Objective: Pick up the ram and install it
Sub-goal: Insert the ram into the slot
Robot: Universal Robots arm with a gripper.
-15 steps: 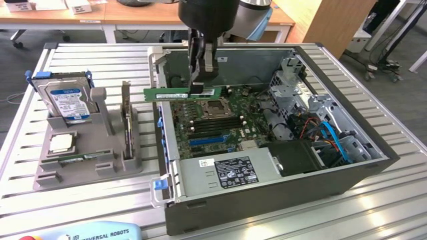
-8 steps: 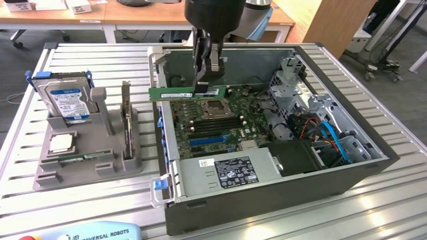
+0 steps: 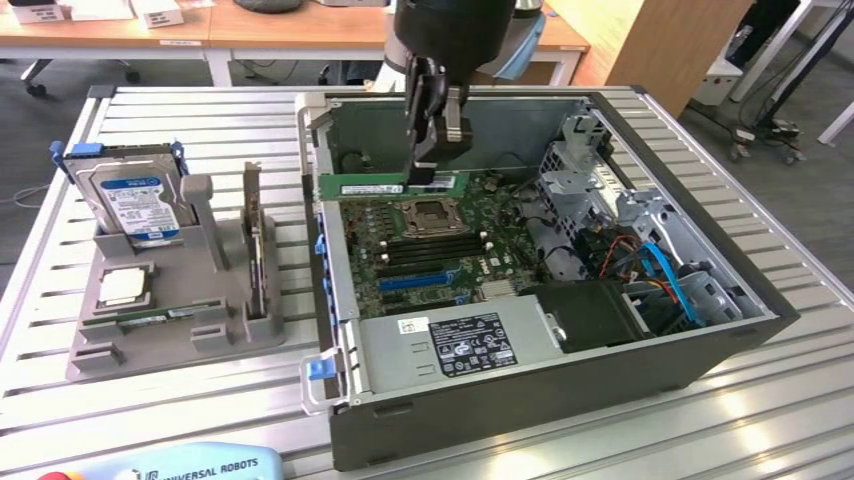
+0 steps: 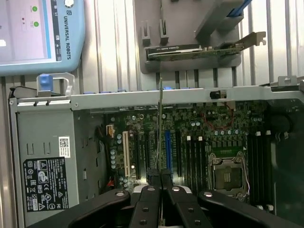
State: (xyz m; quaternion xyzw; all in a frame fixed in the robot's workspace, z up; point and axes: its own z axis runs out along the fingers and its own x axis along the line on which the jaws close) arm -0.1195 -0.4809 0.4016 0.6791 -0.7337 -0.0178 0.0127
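The ram [image 3: 380, 186] is a long green stick with a white sticker. It hangs level above the motherboard [image 3: 414, 250] inside the open computer case [image 3: 694, 350]. My gripper [image 3: 430, 176] is shut on the stick a little right of its middle in the exterior view. In the wrist view the ram [image 4: 160, 123] appears edge-on as a thin line running out from my gripper [image 4: 160, 178] over the board. Black memory slots [image 3: 430, 246] lie below it, beside the processor socket [image 3: 430, 213]. The stick is clear of the slots.
A grey holder [image 3: 174, 330] at the exterior view's left carries a silver hard drive [image 3: 134, 200], a square processor chip [image 3: 123, 287] and an upright card [image 3: 251, 235]. The power supply [image 3: 454, 345] and drive cage [image 3: 601, 190] crowd the case. A teach pendant [image 4: 38, 33] lies nearby.
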